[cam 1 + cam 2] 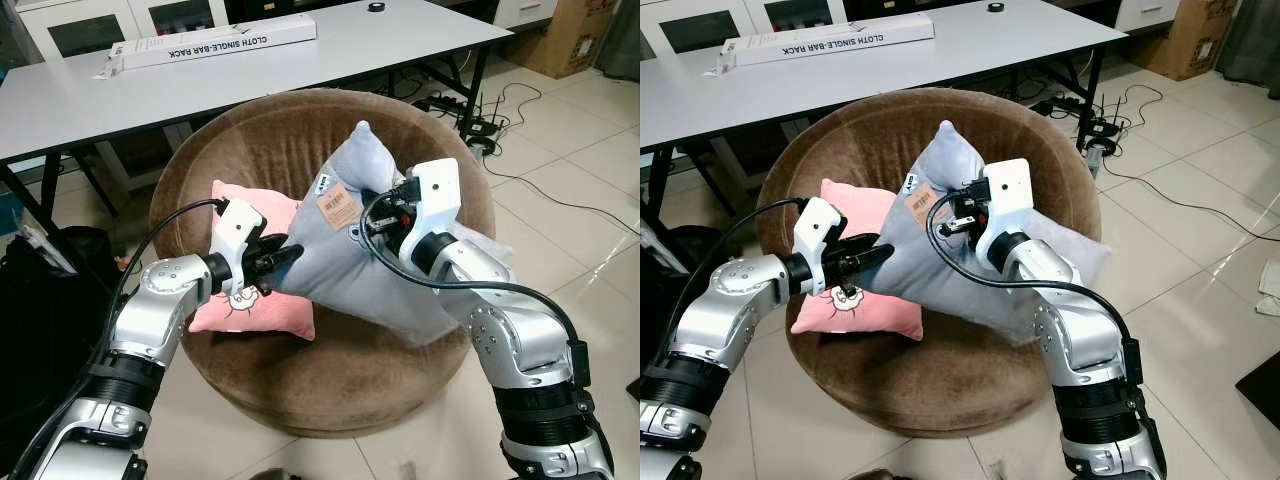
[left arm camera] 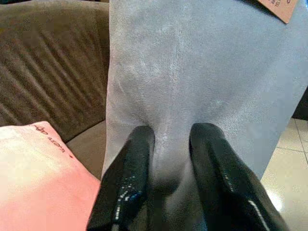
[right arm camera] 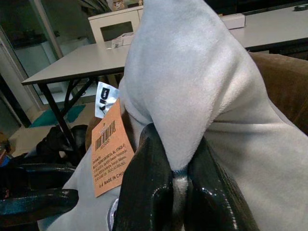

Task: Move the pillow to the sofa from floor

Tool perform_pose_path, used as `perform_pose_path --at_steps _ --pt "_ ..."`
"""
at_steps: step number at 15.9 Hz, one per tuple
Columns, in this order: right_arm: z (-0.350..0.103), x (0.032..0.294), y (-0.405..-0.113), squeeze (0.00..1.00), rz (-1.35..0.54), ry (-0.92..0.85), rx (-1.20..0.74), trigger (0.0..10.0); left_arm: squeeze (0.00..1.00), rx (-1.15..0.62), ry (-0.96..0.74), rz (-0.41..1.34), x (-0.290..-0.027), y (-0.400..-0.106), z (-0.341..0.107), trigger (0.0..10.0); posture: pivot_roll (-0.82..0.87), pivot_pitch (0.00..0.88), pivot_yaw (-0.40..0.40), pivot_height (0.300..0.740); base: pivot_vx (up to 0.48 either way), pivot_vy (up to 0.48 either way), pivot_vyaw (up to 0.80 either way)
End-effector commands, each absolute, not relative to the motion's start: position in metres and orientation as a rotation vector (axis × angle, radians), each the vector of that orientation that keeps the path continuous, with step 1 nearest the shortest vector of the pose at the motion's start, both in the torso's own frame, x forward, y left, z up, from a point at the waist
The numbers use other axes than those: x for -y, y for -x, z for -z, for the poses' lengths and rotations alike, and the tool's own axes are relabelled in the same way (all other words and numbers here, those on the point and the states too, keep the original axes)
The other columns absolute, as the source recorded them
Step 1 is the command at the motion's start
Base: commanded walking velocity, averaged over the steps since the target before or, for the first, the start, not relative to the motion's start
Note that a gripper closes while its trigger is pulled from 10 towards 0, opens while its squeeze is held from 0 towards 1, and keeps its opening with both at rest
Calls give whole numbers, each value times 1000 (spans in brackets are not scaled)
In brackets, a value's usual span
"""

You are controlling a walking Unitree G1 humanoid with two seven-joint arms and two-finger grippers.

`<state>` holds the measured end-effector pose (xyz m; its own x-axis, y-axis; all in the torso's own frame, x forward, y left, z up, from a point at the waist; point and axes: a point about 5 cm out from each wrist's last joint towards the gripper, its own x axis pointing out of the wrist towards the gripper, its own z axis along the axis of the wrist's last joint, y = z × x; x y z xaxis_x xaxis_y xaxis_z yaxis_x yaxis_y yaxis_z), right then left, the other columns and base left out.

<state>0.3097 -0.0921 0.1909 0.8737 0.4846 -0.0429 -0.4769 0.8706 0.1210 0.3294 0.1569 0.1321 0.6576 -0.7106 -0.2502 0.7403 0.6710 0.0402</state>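
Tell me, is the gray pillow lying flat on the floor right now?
No, the gray pillow is held up over the brown round sofa, pinched by the left tool and the right tool.

In the middle of the frame stands the round sofa, and the pillow is over its seat, between the two grippers. The left gripper touches its left edge, the right gripper grips a fold near its upper corner. A second cushion lies on the seat, left of the pillow and partly under it. Behind the sofa, across the top of the frame, is a table with a long box on it. Cables lie on the floor at the upper right.
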Motion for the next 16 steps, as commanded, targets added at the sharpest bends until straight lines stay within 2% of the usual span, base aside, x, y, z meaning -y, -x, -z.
perform_pose_path --at_steps 1,5,6,16 --pt "-210 88 -308 0 -542 -122 6 10000 0 -218 -150 815 -160 -333 -135 0 -42 0 99 740 0 0 0" --pt "-209 88 -307 0 -556 -139 2 10000 0 -206 -142 808 -161 -334 -137 0 -42 0 99 740 0 0 0" --pt "-209 87 -306 1000 -576 -165 6 10000 0 -194 -138 799 -161 -336 -140 0 -45 0 101 740 0 0 0" --pt "-199 93 -301 1000 -632 -176 -23 10000 0 -101 -74 684 -157 -351 -151 0 -53 0 113 740 0 0 0"
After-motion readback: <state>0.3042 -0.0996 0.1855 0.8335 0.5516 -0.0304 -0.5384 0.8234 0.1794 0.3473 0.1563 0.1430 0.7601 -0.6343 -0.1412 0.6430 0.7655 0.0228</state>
